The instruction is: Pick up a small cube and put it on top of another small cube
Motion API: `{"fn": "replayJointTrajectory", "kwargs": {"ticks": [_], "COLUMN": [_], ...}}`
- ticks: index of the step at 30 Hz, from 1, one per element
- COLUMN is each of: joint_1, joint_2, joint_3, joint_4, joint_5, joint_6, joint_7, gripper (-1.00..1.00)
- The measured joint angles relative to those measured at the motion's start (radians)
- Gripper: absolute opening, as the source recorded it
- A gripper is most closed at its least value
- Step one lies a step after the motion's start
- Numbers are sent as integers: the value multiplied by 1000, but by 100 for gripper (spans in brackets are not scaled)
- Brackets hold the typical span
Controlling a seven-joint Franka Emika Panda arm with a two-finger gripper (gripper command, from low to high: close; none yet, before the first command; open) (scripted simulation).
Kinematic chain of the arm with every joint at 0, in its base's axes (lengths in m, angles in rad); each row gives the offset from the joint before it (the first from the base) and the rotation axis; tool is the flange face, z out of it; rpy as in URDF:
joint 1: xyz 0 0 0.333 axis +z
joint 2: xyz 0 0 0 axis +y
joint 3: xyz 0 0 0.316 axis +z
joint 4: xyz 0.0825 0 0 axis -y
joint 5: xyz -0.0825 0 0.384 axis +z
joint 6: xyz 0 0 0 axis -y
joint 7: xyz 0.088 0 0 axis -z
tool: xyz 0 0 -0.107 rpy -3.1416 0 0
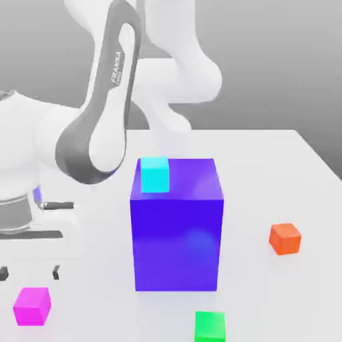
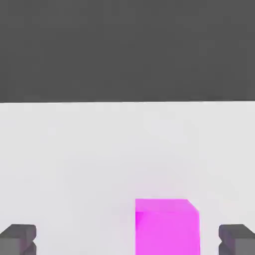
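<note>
Early stage: gripper (image 2: 127,241) jaws spread above magenta cube (image 2: 167,226), nothing grasped; pick and stack both pending.

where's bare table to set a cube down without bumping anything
Widest bare patch: table at the exterior view's right, behind the orange cube and beside the big blue block. A smaller gap lies between the green cube and the orange cube. The exterior view's left is crowded: arm, open fingers above the magenta cube.
</note>
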Motion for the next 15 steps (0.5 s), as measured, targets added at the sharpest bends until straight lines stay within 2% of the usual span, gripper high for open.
{"fn": "replayJointTrajectory", "kwargs": {"ticks": [3,4,11,15], "joint_1": [-58,-77,-81,-20], "joint_2": [110,142,148,22], "joint_3": [66,90,94,14], "joint_4": [25,33,34,1], "joint_5": [69,91,95,-4], "joint_6": [76,100,102,13], "joint_7": [-58,-75,-78,-7], "gripper": [0,-100,-100,-100]}}
